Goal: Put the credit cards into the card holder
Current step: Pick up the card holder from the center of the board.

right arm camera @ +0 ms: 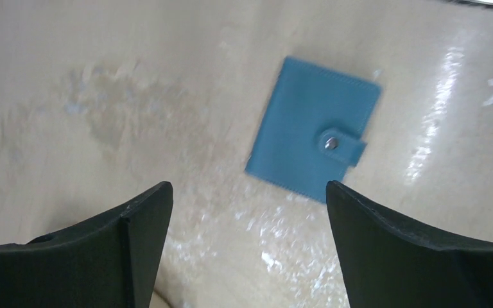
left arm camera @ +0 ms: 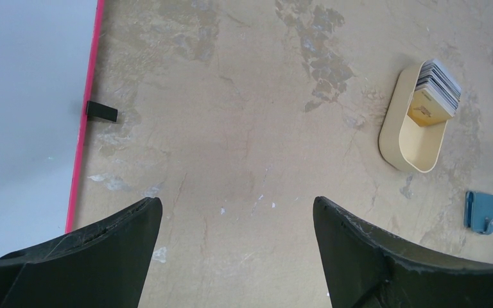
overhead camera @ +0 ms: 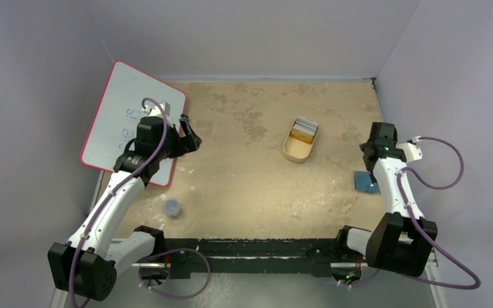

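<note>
Two grippers are hanging above the table (overhead camera: 250,186), and we are seeing both with their jaws spread wide and nothing between them. The left gripper (left arm camera: 237,205) is hovering just beside the right edge of the whiteboard (overhead camera: 128,109), which is lying at the far left with its pink rim showing. A small black clip (left arm camera: 101,111) is sitting on that rim. The left wrist camera is looking across bare, blotchy tabletop toward the tray (left arm camera: 417,144).

The credit cards (left arm camera: 440,86) are standing packed together on edge in the far end of that beige oval tray, grey ones behind and an orange-yellow one facing the empty near end. The tray is resting a little right of the table's middle, well apart from both grippers.

The right gripper (right arm camera: 249,189) is pointing down over the card holder (right arm camera: 311,138), not touching it. We are finding the blue holder lying flat and closed near the right edge of the table, its strap snapped shut by a silver stud. It is sitting well apart from the tray.

Near the left arm, a small round grey thing (overhead camera: 172,207) is sitting on the table; we are taking it for a lid or little jar, though the top view is too coarse to tell.
</note>
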Robot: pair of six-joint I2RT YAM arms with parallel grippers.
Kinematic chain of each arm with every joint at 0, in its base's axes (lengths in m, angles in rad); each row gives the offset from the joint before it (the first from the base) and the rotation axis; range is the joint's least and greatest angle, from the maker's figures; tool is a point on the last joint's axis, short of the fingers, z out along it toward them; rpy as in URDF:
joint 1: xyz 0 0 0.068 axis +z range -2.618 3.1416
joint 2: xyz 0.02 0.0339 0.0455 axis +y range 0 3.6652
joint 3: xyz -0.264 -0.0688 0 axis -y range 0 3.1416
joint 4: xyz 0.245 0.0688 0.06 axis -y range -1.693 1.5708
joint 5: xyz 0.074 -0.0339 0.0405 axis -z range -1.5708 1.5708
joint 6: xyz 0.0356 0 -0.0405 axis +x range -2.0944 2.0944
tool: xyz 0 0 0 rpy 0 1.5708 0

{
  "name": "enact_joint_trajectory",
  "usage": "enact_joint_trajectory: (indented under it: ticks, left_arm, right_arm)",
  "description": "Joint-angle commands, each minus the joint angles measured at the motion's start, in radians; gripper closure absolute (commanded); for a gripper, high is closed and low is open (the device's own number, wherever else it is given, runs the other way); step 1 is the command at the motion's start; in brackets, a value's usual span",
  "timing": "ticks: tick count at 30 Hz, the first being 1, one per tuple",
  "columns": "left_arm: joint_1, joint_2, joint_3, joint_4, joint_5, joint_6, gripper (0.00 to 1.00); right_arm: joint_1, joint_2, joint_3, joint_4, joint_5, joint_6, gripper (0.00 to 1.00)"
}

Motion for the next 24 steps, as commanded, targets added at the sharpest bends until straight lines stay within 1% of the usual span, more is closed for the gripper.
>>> enact_joint_trajectory:
  ticks: [1,4,6,8,12,17,20,22,24]
  left_arm:
    - [0.008,-0.008,0.004,0.023,0.007,-0.001,0.13]
    - [0.007,0.002,0.004,0.023,0.010,-0.001,0.14]
    - [0.005,0.007,0.003,0.023,0.011,-0.002,0.14]
    - [0.005,0.009,0.004,0.024,0.009,-0.003,0.14]
    - [0.005,0.011,0.004,0.023,-0.003,-0.001,0.14]
    - [0.005,0.016,0.004,0.020,-0.008,-0.002,0.14]
    - [0.005,0.018,0.004,0.020,-0.012,-0.001,0.14]
    - [0.005,0.017,0.005,0.017,-0.013,0.000,0.14]
    - [0.005,0.015,0.005,0.017,-0.016,0.000,0.15]
  right_arm:
    - [-0.122,-0.020,-0.018,0.027,0.050,-0.020,0.09]
    - [-0.163,-0.012,-0.049,0.047,0.028,-0.031,0.05]
    - [-0.183,0.011,-0.067,0.054,0.030,-0.029,0.01]
    - [-0.197,0.047,-0.077,0.067,0.041,-0.038,0.01]
    - [-0.207,0.126,-0.089,0.104,0.006,-0.063,0.01]
    - [-0.208,0.200,-0.135,0.239,-0.082,-0.156,0.02]
    - [-0.208,0.275,-0.118,0.235,-0.112,-0.178,0.03]
    - [-0.208,0.309,-0.110,0.236,-0.120,-0.196,0.06]
    - [-0.197,0.322,-0.118,0.243,-0.169,-0.214,0.09]
